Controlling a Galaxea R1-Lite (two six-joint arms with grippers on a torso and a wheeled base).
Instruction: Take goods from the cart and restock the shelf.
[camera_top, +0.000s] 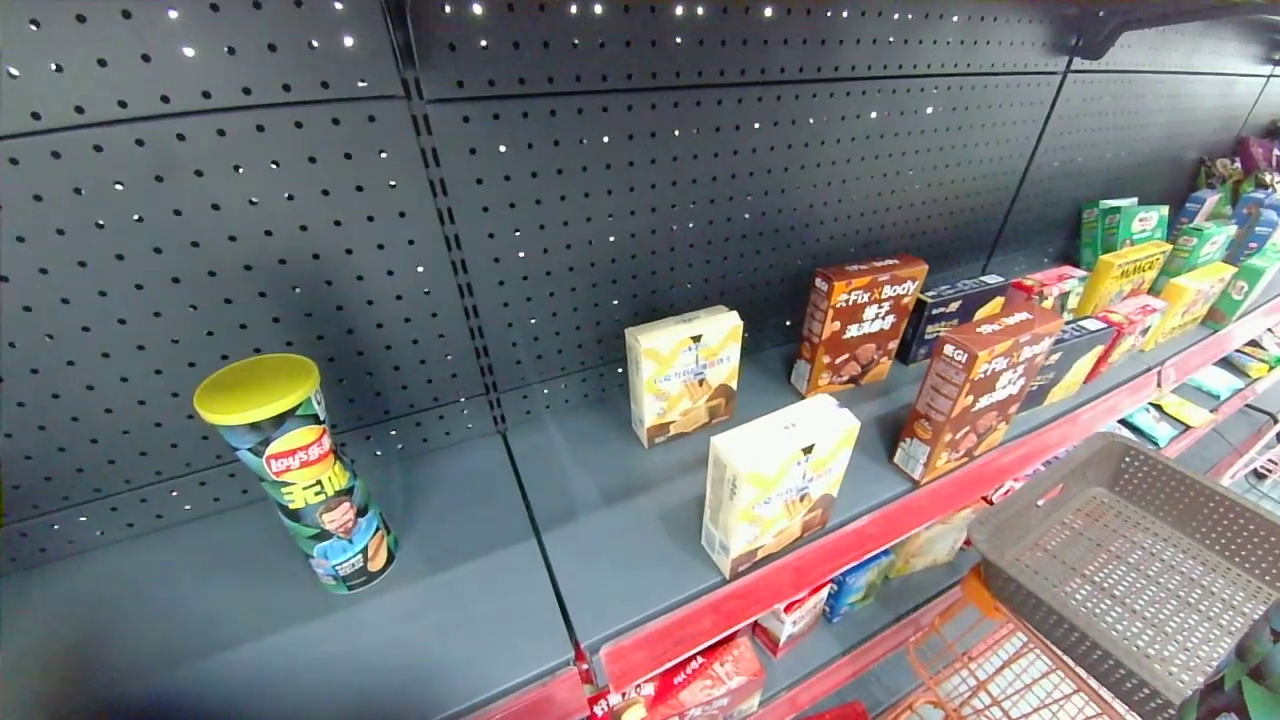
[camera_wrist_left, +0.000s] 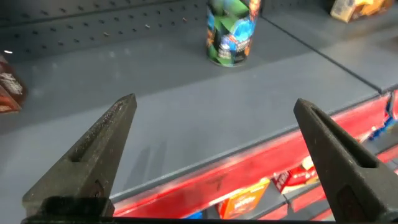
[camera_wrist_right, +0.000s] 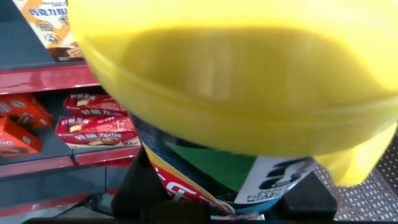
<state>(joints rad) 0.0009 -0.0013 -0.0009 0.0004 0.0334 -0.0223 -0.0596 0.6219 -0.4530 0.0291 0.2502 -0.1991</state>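
Held can (camera_wrist_right: 236, 93), yellow lid toward the wrist camera, sits in the right hand (camera_wrist_right: 217, 199); hand is clamped on the can's body below the lid, dark fingers on either side.

Lower red shelves with packets lie beyond the hand, so I judge the can is not yet up at the target shelf (camera_top: 480, 600).

Risks:
- smooth round tube in a two-finger pinch, so it could twist or slide if the arm swings fast;
- coming up from below, the lid or the body could clip the red front rail (camera_wrist_left: 249, 162) and get levered out of the grip;
- a tall narrow can set down tilted probably topples and rolls off.

Left hand (camera_wrist_left: 214, 102) is wide open, holding nothing, over the front of the shelf board; shelved can (camera_wrist_left: 230, 37) stands upright ahead of its fingertips, well apart; a careless placement beside it could knock it over.

Cream boxes (camera_top: 775, 480) stand farther along; grey basket (camera_top: 1050, 470) is in front of the shelf.
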